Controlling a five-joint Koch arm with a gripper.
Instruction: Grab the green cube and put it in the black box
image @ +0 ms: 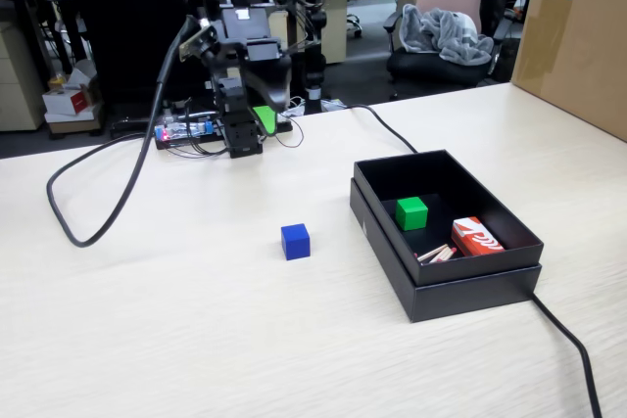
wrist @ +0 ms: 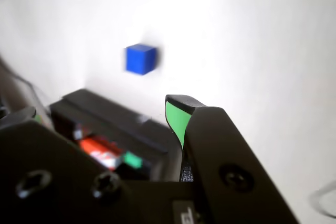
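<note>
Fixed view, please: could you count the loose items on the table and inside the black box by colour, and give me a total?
Green: 1, the green cube in the black box.
Blue: 1, the blue cube on the table.
Red and white: 1, a small carton in the box.
Pale wood: 1 bundle of sticks, number unclear, in the box.
Total: 4

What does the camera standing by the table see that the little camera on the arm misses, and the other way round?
Only the fixed view shows the whole arm folded at the table's far edge, the brown carton, the office chair and the black cable. Only the wrist view gives a close look at the gripper's green fingertip from behind. Both show the blue cube on the table, and the black box holding the green cube and a red packet.
</note>
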